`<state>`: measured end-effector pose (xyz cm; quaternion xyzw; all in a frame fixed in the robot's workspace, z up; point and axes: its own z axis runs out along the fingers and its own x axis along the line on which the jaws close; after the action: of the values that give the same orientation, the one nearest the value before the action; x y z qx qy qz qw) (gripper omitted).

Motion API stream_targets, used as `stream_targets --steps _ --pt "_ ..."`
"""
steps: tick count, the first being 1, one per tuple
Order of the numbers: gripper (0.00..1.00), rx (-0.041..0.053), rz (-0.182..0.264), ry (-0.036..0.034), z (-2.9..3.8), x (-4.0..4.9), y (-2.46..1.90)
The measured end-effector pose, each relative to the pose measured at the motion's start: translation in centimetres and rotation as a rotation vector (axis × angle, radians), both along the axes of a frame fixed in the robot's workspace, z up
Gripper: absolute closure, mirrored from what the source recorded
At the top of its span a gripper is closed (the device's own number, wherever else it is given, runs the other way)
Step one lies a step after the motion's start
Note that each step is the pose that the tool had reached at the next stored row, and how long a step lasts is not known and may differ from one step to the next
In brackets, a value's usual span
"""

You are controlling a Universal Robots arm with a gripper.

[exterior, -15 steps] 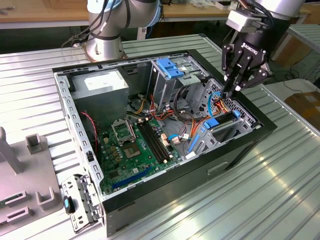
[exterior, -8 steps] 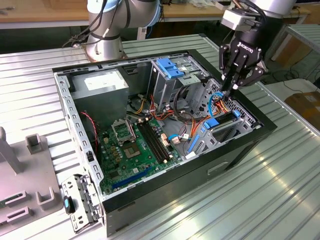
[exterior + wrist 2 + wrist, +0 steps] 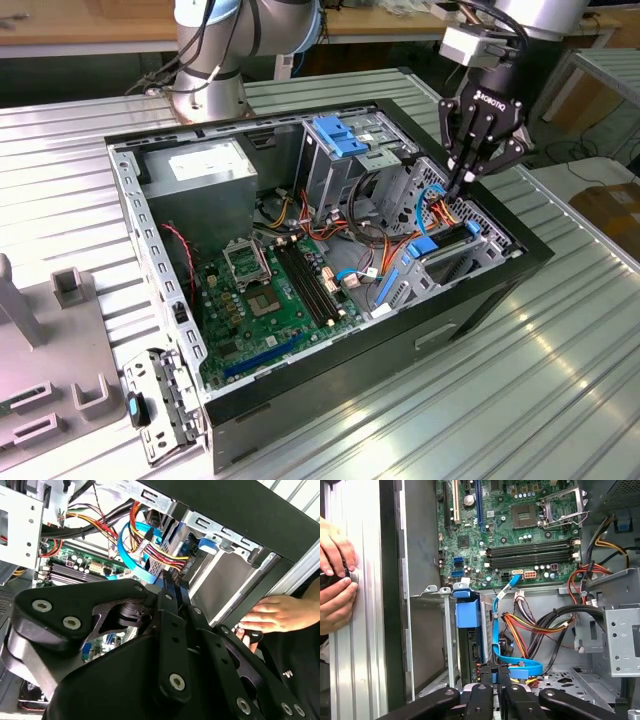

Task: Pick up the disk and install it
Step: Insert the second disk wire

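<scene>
The disk (image 3: 441,244), with its bright blue carrier rail (image 3: 467,611), stands on edge in the drive slot at the front corner of the open computer case (image 3: 330,395), on the exterior view's right. Its dark edge (image 3: 469,652) runs down into the slot. My gripper (image 3: 461,187) hangs over that corner, just above and behind the disk. Its fingertips are slightly apart, most likely closed on something thin. In the first wrist view the gripper (image 3: 494,672) sits beside the disk, close to a blue flat cable (image 3: 517,666). The second wrist view shows the gripper (image 3: 172,585) above the cable bundle.
Orange, yellow and black cables (image 3: 535,627) crowd the space beside the slot. The motherboard (image 3: 275,290) lies on the case floor, and a tall metal bay with a blue bracket (image 3: 340,135) stands at the back. A person's hands (image 3: 335,580) rest on the table just outside the case wall.
</scene>
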<state>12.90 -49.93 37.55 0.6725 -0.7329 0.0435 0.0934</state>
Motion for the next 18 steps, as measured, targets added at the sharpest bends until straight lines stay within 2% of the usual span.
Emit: stream_targets --steps 1,2,4,5,7,8,9,16,18 --pt "0.84 0.0003 0.000 0.0001 -0.02 0.00 -0.05" --pt "0.84 0.0059 0.000 0.0000 -0.07 -0.03 -0.57" --pt "0.84 0.0160 0.000 -0.0001 -0.14 -0.07 -1.16" --pt "0.84 0.0270 0.000 -0.0003 -0.17 -0.18 -1.45" --pt "0.84 0.0415 0.000 -0.0007 -0.24 -0.38 -1.70" --pt "0.84 0.0487 0.001 -0.0019 -0.35 -0.60 -1.97" --pt "0.84 0.0526 0.001 -0.0036 -0.45 -0.78 -2.20" --pt "0.84 0.0645 0.007 -0.0165 -0.96 -1.50 -3.20" --pt "0.84 0.0709 0.011 -0.0243 -1.15 -1.78 -3.53"
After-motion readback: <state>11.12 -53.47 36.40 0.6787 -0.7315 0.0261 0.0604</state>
